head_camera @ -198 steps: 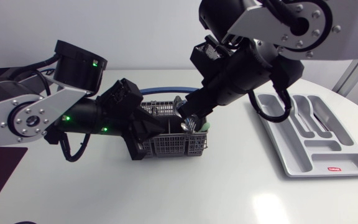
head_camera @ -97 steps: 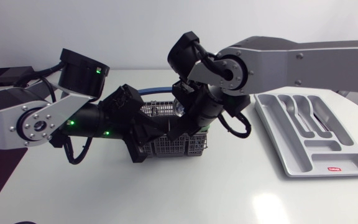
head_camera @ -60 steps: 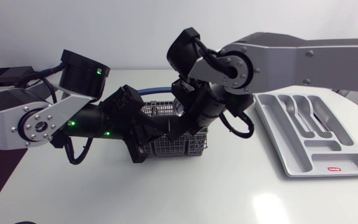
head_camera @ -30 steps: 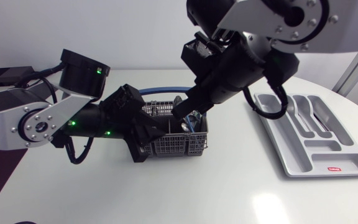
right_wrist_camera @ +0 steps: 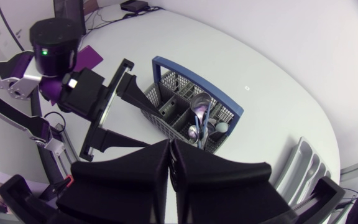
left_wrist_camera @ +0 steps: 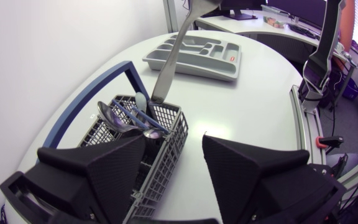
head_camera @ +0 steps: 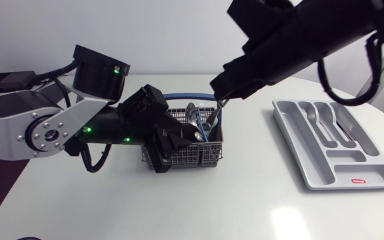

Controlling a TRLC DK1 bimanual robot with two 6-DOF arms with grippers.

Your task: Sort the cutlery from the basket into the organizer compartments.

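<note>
The right arm is reaching in from high up, its right gripper (head_camera: 220, 99) hanging over the basket (head_camera: 192, 159) with the fingers pinched nearly together on the top of a grey piece of cutlery (left_wrist_camera: 173, 53). That piece is standing close to upright, slightly tilted, with its lower end just at the basket's far rim. The left arm is lying low across the table (head_camera: 245, 200). Its left gripper (left_wrist_camera: 174, 140) is spread wide, gripping nothing: one finger is over the basket and the other outside, with the side wall between them. Spoons (left_wrist_camera: 114, 115) are lying inside the basket. The organizer (head_camera: 312, 175) is sitting well apart toward the right arm's side, and the print on its small red label is too small to read.
</note>
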